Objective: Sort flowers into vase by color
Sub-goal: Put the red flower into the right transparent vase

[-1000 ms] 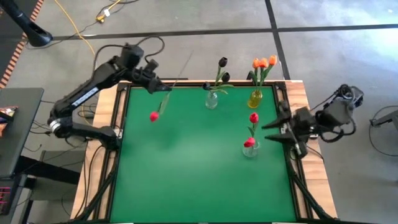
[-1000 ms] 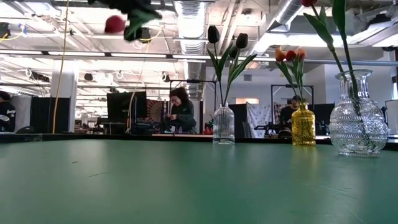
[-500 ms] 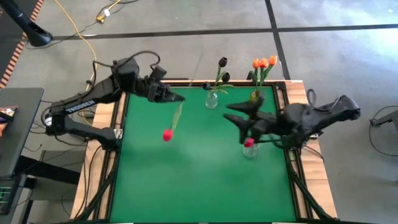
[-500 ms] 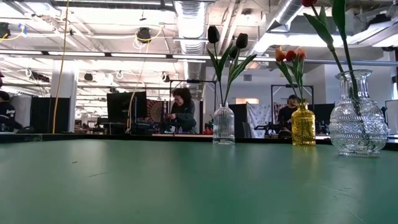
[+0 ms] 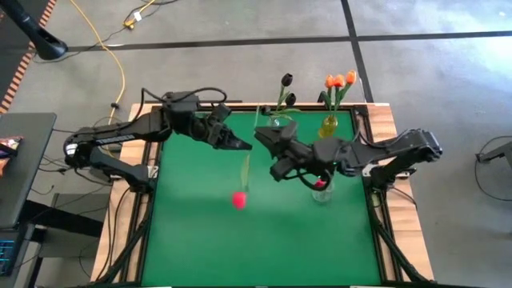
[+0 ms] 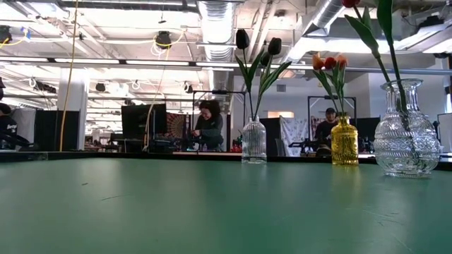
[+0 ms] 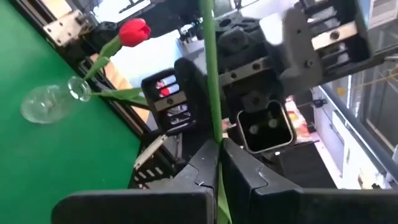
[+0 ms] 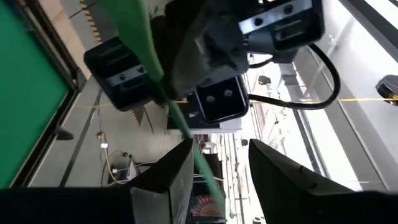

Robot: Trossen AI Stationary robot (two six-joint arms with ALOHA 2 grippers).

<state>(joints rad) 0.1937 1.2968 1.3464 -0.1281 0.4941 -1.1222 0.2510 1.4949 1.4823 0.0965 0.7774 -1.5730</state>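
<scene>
Green felt-topped table (image 5: 200,240) with wooden border. Left gripper (image 5: 242,146) above the table's far middle, fingers clamped shut on the thin green stem of a red-headed artificial tulip (image 5: 239,198), head high over the felt. Right gripper (image 5: 268,140) faces it closely, fingers parted with the same stem between them, not closed on it. Round clear glass vase (image 5: 322,192) holds red tulips near the right edge; small clear vase (image 5: 273,128) holds near-black tulips; yellow glass vase (image 5: 328,126) holds orange tulips.

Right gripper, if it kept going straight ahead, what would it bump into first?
Probably the flower's stem, already between the open right gripper's fingers. Just behind it sits the left gripper, shut on that stem. Depth is hard to judge.
</scene>
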